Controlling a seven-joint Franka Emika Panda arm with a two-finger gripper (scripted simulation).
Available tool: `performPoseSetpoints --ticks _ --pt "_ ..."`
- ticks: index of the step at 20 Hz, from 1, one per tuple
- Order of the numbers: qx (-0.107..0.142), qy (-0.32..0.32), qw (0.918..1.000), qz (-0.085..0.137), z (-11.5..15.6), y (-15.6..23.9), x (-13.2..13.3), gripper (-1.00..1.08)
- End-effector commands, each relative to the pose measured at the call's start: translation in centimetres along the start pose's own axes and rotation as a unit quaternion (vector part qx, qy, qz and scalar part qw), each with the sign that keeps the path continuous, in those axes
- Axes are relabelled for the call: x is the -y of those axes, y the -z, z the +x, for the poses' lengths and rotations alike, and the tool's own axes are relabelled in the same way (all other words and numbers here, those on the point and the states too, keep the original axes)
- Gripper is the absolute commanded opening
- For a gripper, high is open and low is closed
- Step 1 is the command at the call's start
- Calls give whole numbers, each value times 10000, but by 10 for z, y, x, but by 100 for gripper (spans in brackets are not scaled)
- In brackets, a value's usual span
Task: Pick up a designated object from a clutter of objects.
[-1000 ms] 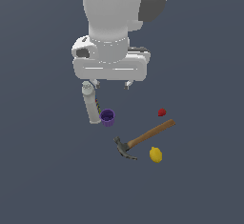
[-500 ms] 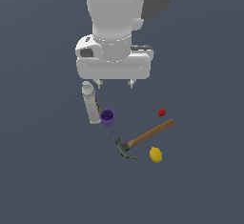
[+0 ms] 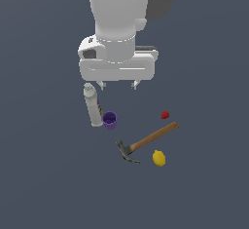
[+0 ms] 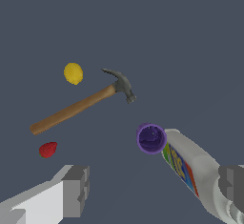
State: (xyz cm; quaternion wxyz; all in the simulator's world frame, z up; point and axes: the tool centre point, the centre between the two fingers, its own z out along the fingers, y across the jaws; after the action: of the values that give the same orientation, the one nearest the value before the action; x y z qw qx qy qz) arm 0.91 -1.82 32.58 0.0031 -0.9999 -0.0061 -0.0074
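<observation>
While the gripper hangs wide open and holds nothing, the lemon lies just beside the hammer. Near the hammer's head stands a cup, maybe touching the bottle.

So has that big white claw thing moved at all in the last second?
Yes. The gripper has shifted slightly to the right in the exterior view: its fingertips are still level with the top of the bottle, which has stayed put. It is open and holds nothing.

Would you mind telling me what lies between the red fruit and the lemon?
The hammer: its wooden handle crosses between the red fruit and the lemon, touching neither, clearest in the exterior view.
</observation>
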Motion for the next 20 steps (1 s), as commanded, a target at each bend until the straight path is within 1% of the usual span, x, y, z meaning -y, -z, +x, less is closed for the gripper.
performPoseSetpoints --ticks 1,6,11,16,20 --pt "3 -23 10000 3 2 -2 1 100" --pt "7 -167 9999 14 12 -10 8 100" --pt "15 -413 9991 31 29 -26 19 100" --pt "29 -773 9970 46 52 -51 37 100" --pt "44 -1140 9935 51 73 -79 57 100"
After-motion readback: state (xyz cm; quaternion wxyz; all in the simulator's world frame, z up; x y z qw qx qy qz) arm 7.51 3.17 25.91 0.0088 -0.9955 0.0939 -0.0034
